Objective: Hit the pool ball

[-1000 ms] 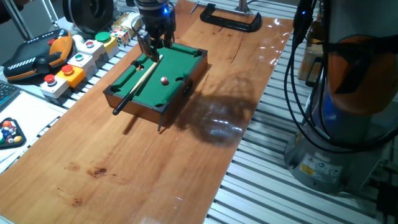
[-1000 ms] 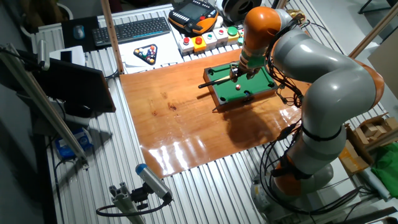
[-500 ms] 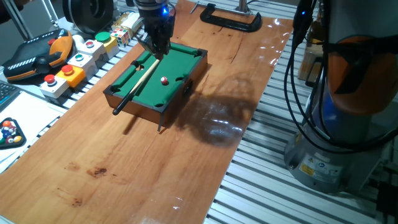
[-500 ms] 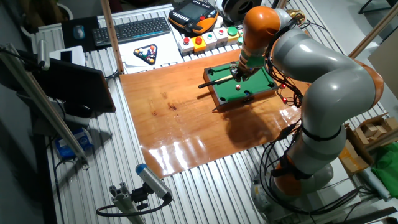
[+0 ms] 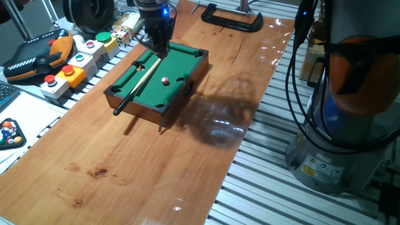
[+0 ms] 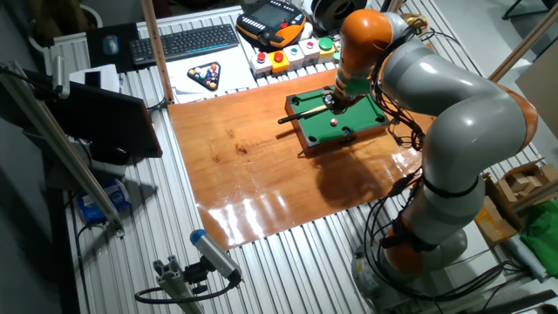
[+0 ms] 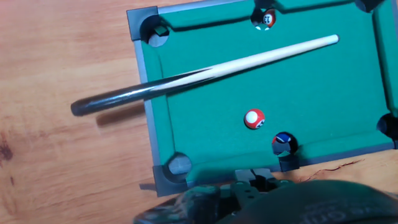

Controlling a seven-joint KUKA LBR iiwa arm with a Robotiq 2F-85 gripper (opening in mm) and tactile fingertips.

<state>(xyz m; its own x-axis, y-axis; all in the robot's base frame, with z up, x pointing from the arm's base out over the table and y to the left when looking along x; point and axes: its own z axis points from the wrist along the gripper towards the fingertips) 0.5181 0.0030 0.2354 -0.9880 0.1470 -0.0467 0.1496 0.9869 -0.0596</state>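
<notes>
**A:** Hand view first: what lies on the miniature green-felt pool table (image 7: 323, 93)?

**B:** A tiny glossy dark-red ball with a pale spot (image 7: 254, 118) sits on open felt, just beside a side pocket holding a dark blue-and-red ball (image 7: 283, 142). A long two-tone wooden cue (image 7: 205, 73), pale at the tip and dark at the butt, lies slanted across the felt with its butt overhanging the rail.

**A:** Why is the black two-finger gripper (image 5: 157, 50) placed there?

**B:** In one fixed view it hangs low over the far end of the table, at the cue's pale end; I judge it means to take the cue as the striker. Its fingers look drawn together, but whether they clasp the cue I cannot tell.

**A:** And the ball relative to it?

**B:** Apart, nearer the table's middle, on the camera side.
</notes>
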